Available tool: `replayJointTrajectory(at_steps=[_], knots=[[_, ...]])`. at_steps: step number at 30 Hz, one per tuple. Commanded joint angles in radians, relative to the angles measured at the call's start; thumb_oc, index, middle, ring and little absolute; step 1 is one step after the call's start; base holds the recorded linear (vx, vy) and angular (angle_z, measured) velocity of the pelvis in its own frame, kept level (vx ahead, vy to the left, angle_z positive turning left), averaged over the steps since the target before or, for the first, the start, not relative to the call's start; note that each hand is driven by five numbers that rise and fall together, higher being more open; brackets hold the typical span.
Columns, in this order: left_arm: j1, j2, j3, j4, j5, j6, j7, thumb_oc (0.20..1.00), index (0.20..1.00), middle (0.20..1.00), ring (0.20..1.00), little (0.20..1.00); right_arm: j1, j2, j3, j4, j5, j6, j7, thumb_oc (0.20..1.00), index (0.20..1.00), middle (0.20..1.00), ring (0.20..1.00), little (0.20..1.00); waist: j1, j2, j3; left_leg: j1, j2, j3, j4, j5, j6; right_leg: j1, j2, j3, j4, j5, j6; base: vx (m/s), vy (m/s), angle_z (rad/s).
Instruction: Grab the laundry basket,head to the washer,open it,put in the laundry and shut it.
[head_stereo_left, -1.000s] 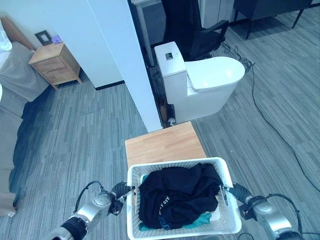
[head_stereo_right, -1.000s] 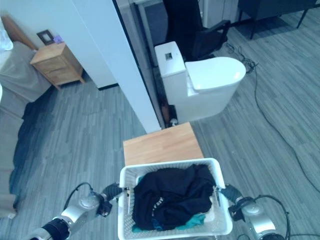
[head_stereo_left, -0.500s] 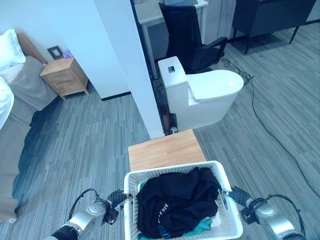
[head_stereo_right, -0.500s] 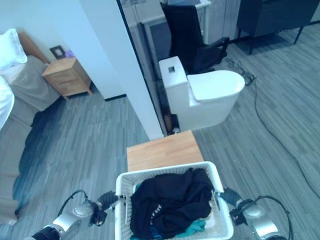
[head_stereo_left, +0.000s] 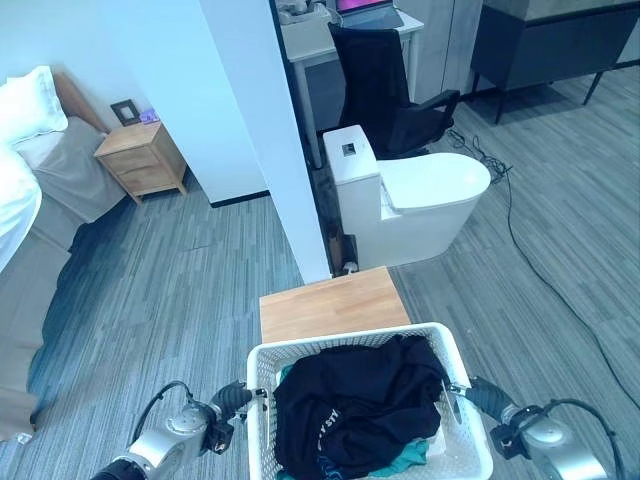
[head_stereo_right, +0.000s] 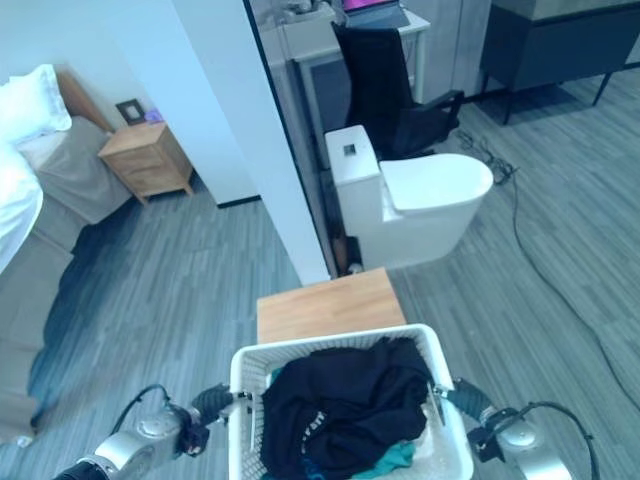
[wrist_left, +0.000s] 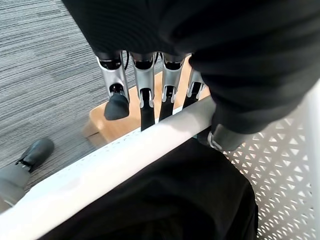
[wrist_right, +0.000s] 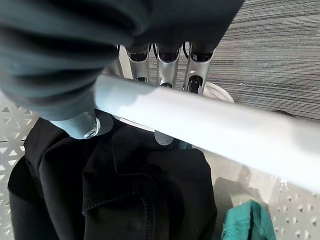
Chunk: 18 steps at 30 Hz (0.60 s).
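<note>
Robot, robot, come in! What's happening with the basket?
Left hand and right hand clamped on basket rim. Dark clothes inside. Wooden stool straight ahead.

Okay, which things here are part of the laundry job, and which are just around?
Part of the job:
laundry basket
dark clothes in it
left hand and right hand, one on each side rim

Just around:
toilet
wooden stool
office chair
nightstand
bed

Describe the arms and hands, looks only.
Both arms are silver-grey metal with dark joint bands. Left hand and right hand have silver fingers with dark tips in a row, a thumb set apart, and a dark ribbed cover over the back and wrist.
</note>
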Motion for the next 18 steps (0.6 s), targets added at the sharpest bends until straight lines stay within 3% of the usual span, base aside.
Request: replayJointTrajectory(at_steps=[1, 2, 3, 5, 6, 9, 13, 14, 15, 16, 17, 18], knots=[[-0.114, -0.06, 0.011, -0.104, -0.031, -0.099, -0.16, 0.2, 0.2, 0.2, 0.2, 0.2, -0.039, 0.021, 0.033, -0.041, 0.069, -0.072, 0.098, 0.2, 0.2, 0.2, 0.2, 0.2, -0.015, -0.045, 0.075, -0.045, 0.039, -0.109, 0.011, 0.119, -0.076, 0.056, 0.013, 0.041, 0.009, -0.071, 0.037, -0.2, -0.017, 0.29], [-0.171, -0.081, 0.007, -0.103, -0.016, -0.109, -0.149, 0.2, 0.2, 0.2, 0.2, 0.2, -0.08, -0.002, 0.026, -0.039, 0.083, -0.061, 0.096, 0.2, 0.2, 0.2, 0.2, 0.2, -0.01, -0.072, 0.097, -0.05, 0.014, -0.203, 0.062, 0.061, -0.068, 0.034, -0.005, 0.045, 0.021, -0.056, 0.033, -0.19, 0.019, 0.31], [-0.192, -0.098, 0.013, -0.098, 0.0, -0.112, -0.149, 0.2, 0.2, 0.2, 0.2, 0.2, -0.103, -0.015, 0.024, -0.037, 0.093, -0.05, 0.102, 0.2, 0.2, 0.2, 0.2, 0.2, -0.012, -0.089, 0.1, -0.053, 0.003, -0.234, 0.144, 0.006, -0.058, 0.012, -0.018, 0.049, 0.03, -0.043, 0.031, -0.21, 0.028, 0.25], [-0.215, -0.124, 0.021, -0.068, 0.014, -0.121, -0.138, 0.2, 0.2, 0.2, 0.2, 0.2, -0.147, -0.01, 0.037, -0.011, 0.105, -0.044, 0.098, 0.2, 0.2, 0.2, 0.2, 0.2, -0.012, -0.108, 0.104, -0.047, -0.014, -0.26, 0.187, -0.052, -0.051, -0.011, -0.023, 0.062, 0.04, -0.032, 0.032, -0.11, 0.143, -0.07], [-0.237, -0.165, 0.029, -0.024, 0.022, -0.124, -0.13, 0.2, 0.2, 0.2, 0.2, 0.2, -0.189, 0.005, 0.051, 0.01, 0.122, -0.03, 0.096, 0.2, 0.2, 0.2, 0.2, 0.2, -0.023, -0.116, 0.109, -0.021, -0.036, -0.278, 0.152, -0.09, -0.031, -0.03, -0.032, 0.093, 0.048, -0.01, 0.046, -0.04, 0.3, -0.23], [-0.249, -0.197, 0.042, 0.04, 0.051, -0.133, -0.123, 0.2, 0.2, 0.2, 0.2, 0.2, -0.231, 0.003, 0.072, 0.053, 0.128, -0.014, 0.113, 0.2, 0.2, 0.2, 0.2, 0.2, -0.025, -0.135, 0.116, -0.017, -0.09, -0.256, 0.174, -0.13, 0.006, -0.051, -0.079, 0.146, 0.05, 0.045, 0.078, -0.02, 0.341, -0.41], [-0.258, -0.212, 0.046, 0.069, 0.058, -0.137, -0.126, 0.2, 0.2, 0.2, 0.2, 0.2, -0.246, 0.018, 0.076, 0.067, 0.129, 0.0, 0.127, 0.2, 0.2, 0.2, 0.2, 0.2, -0.024, -0.152, 0.11, -0.02, -0.134, -0.206, 0.153, -0.136, 0.039, -0.1, -0.123, 0.188, 0.034, 0.11, 0.112, -0.08, 0.309, -0.67], [-0.249, -0.225, 0.052, 0.1, 0.054, -0.131, -0.132, 0.2, 0.2, 0.2, 0.2, 0.2, -0.253, 0.044, 0.085, 0.099, 0.168, 0.009, 0.132, 0.2, 0.2, 0.2, 0.2, 0.2, -0.029, -0.167, 0.106, -0.021, -0.156, -0.173, 0.131, -0.128, 0.052, -0.135, -0.14, 0.204, 0.013, 0.181, 0.132, -0.09, 0.246, -0.38], [-0.245, -0.222, 0.056, 0.1, 0.055, -0.129, -0.132, 0.2, 0.2, 0.2, 0.2, 0.2, -0.257, 0.053, 0.093, 0.101, 0.173, 0.015, 0.137, 0.2, 0.2, 0.2, 0.2, 0.2, -0.025, -0.172, 0.107, -0.022, -0.156, -0.16, 0.122, -0.124, 0.054, -0.148, -0.141, 0.192, 0.015, 0.197, 0.134, -0.09, 0.244, -0.52], [-0.245, -0.222, 0.056, 0.099, 0.055, -0.129, -0.132, 0.2, 0.2, 0.2, 0.2, 0.2, -0.257, 0.053, 0.093, 0.101, 0.173, 0.015, 0.137, 0.2, 0.2, 0.2, 0.2, 0.2, -0.024, -0.172, 0.106, -0.021, -0.156, -0.159, 0.121, -0.124, 0.054, -0.149, -0.141, 0.193, 0.015, 0.197, 0.134, -0.08, 0.1, -0.64], [-0.244, -0.217, 0.059, 0.102, 0.065, -0.122, -0.131, 0.2, 0.2, 0.2, 0.2, 0.2, -0.264, 0.066, 0.1, 0.104, 0.187, 0.025, 0.134, 0.2, 0.2, 0.2, 0.2, 0.2, -0.013, -0.169, 0.113, -0.021, -0.146, -0.136, 0.111, -0.114, 0.057, -0.151, -0.133, 0.132, 0.033, 0.167, 0.134, -0.26, 0.265, -0.88], [-0.243, -0.214, 0.061, 0.117, 0.089, -0.107, -0.138, 0.2, 0.2, 0.2, 0.2, 0.2, -0.258, 0.096, 0.13, 0.128, 0.218, 0.045, 0.156, 0.2, 0.2, 0.2, 0.2, 0.2, 0.01, -0.152, 0.109, -0.032, -0.127, -0.098, 0.06, -0.059, 0.071, -0.098, -0.065, 0.107, 0.181, 0.021, 0.101, -0.35, 0.35, -0.96]])
